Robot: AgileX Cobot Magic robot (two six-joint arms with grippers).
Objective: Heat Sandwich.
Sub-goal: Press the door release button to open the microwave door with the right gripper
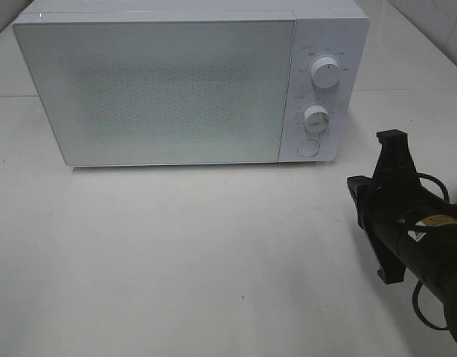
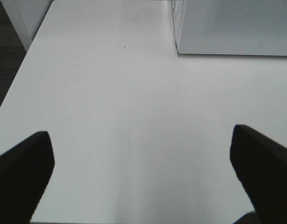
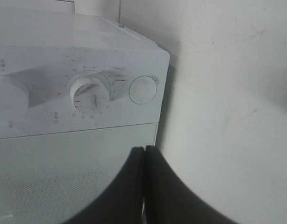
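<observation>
The sandwich is out of view in all three views. A white microwave [image 1: 161, 89] stands at the back of the table with its door [image 1: 154, 89] closed. My right gripper [image 1: 355, 187] hovers to the right of and in front of the microwave's control panel, turned on its side. In the right wrist view it [image 3: 144, 149] is shut with nothing between its fingers, pointing at the microwave's lower front corner below the round button [image 3: 143, 89]. My left gripper [image 2: 141, 154] is open over bare table, its fingers [image 2: 22, 172] wide apart and empty.
The control panel carries two white knobs [image 1: 327, 73] [image 1: 315, 117] and a round button [image 1: 309, 148]. A white tabletop [image 1: 184, 253] spreads in front of the microwave. The table's left edge [image 2: 22, 70] borders dark floor.
</observation>
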